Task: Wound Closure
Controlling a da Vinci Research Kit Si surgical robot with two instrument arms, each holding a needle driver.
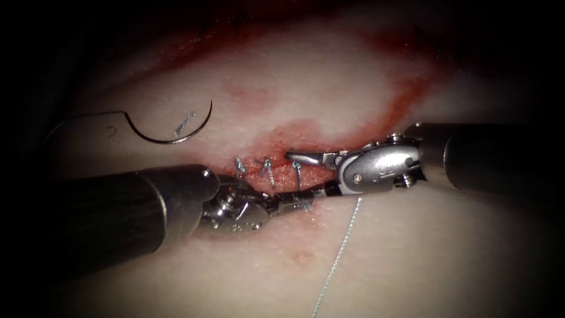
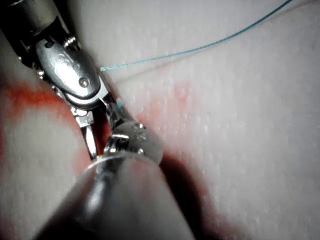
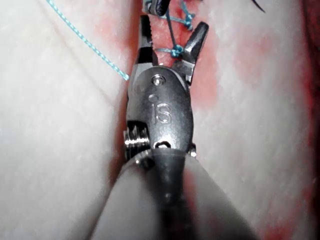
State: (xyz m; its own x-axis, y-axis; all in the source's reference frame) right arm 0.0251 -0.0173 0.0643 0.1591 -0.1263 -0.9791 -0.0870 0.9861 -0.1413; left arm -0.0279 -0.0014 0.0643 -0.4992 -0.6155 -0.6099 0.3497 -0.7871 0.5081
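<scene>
**Endoscope view.** Shows the needle lying flat on the tissue, out of the tissue and held by neither tool, just up and left of the stitched part of the cut and a little above the left tool. Shows a short cut end of thread lying inside the needle's curve. Shows three stitches side by side across the cut, with red fluid around them. Places the right claw over the rightmost stitch, spread wide and holding nothing. Places the left claw just below the stitches, its tip meeting the right claw's lower jaw. Cannot tell the left claw's state. Shows the thread running from beside the right tool down across the bare tissue.

**Left wrist view.** Shows the left claw from very close, tip to tip with the right claw, which stands wide apart over a red strip of tissue. Shows the thread leaving from behind the right tool and crossing the pale tissue.

**Right wrist view.** Shows the right claw spread wide, one jaw on each side of a knotted stitch, gripping nothing. Shows the left claw just past the tip of one jaw. Shows the thread ending against the side of the right tool, over the tissue.
</scene>
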